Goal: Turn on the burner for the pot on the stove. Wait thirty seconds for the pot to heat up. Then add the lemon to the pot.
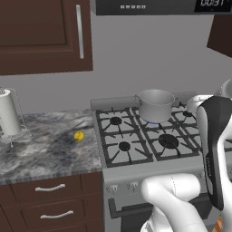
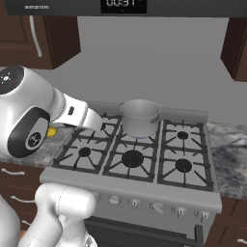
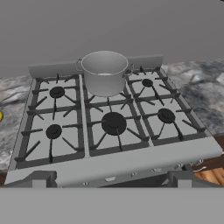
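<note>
The silver pot [image 1: 155, 105] [image 2: 140, 117] [image 3: 104, 72] stands on the back middle grate of the stove [image 1: 136, 161] [image 2: 130, 185] [image 3: 109, 162]. A small blue flame shows at the burner [image 1: 153, 123] [image 2: 140, 138] under it. The yellow lemon [image 1: 79, 135] [image 2: 51, 131] [image 3: 1, 116] lies on the marble counter left of the stove. My gripper [image 3: 112, 180] is open and empty, held back over the stove's front edge and facing the pot.
A paper towel roll [image 1: 9, 113] stands on the left counter [image 1: 45, 154]. More counter [image 2: 231, 154] lies right of the stove. Front knobs [image 2: 157, 207] run below the grates. A microwave [image 1: 158, 5] and dark cabinets [image 1: 41, 36] hang above.
</note>
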Controlling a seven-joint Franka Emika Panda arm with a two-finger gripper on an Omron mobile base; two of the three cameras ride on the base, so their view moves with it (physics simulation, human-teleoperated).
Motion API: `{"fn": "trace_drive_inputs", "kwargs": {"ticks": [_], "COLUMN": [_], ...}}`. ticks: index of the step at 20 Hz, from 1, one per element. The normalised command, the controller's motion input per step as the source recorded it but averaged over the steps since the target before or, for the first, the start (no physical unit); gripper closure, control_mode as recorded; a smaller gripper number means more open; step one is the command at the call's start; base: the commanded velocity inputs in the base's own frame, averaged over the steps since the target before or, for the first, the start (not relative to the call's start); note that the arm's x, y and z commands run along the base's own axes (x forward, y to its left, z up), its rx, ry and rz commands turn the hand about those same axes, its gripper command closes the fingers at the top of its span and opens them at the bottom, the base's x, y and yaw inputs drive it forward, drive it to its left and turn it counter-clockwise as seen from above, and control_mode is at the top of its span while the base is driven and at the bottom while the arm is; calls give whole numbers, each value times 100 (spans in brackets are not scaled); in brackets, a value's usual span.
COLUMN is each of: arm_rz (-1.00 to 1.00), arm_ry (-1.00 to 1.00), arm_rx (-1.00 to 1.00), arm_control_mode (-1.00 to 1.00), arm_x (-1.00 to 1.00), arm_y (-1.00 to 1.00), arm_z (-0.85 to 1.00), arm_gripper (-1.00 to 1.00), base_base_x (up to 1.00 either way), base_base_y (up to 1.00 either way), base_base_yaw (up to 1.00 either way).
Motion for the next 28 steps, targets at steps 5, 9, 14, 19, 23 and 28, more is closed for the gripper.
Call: {"fn": "trace_drive_inputs", "kwargs": {"ticks": [5, 9, 14, 19, 23, 28], "arm_rz": [0, 0, 0, 0, 0, 0], "arm_ry": [0, 0, 0, 0, 0, 0], "arm_rx": [0, 0, 0, 0, 0, 0], "arm_control_mode": [-100, -100, -100, -100, -100, -100], "arm_x": [0, 0, 0, 0, 2, 0], "arm_y": [0, 0, 0, 8, 89, 100], "arm_z": [0, 0, 0, 0, -2, -8], "arm_gripper": [-100, -100, -100, -100, -100, -100], "base_base_x": [0, 0, 0, 0, 0, 0], "base_base_y": [0, 0, 0, 0, 0, 0], "base_base_yaw": [0, 0, 0, 0, 0, 0]}}
